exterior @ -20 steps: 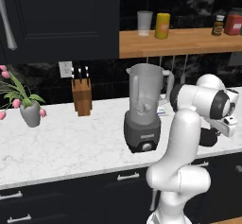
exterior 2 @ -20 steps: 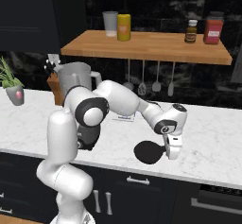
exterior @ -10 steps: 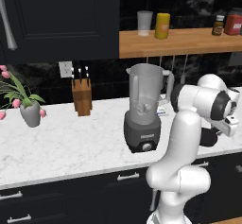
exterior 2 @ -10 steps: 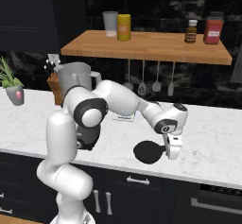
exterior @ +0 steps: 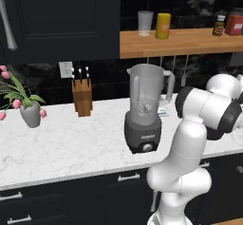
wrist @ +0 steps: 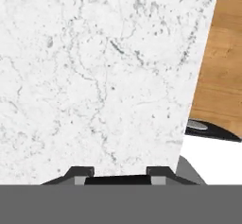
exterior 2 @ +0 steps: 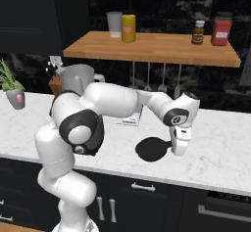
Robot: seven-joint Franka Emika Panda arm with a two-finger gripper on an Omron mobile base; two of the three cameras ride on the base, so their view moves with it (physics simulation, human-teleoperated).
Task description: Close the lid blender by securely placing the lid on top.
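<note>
**Lid pinched at the counter, blender jar uncovered**

In the hand view the gripper (wrist: 120, 176) sits at 6 o'clock, its fingertips (wrist: 79, 173) narrowed onto the edge of the black lid (wrist: 118, 180), a dark strip between them over white marble counter (wrist: 94, 76).

In the right base view the gripper (exterior 2: 172, 147) points down at the counter (exterior 2: 220, 143), and the lid (exterior 2: 152, 149) lies low over the marble at its 9 o'clock, held by the rim.

Farther back, at about 10 o'clock from the lid, the blender (exterior 2: 77, 79) stands with its mouth uncovered. In the left base view it (exterior: 144, 115) stands upright mid-counter, a knife block (exterior: 81, 96) at its 9 o'clock.

Beyond, a wooden shelf (exterior 2: 157, 50) carries a yellow cup (exterior 2: 128, 28).
</note>
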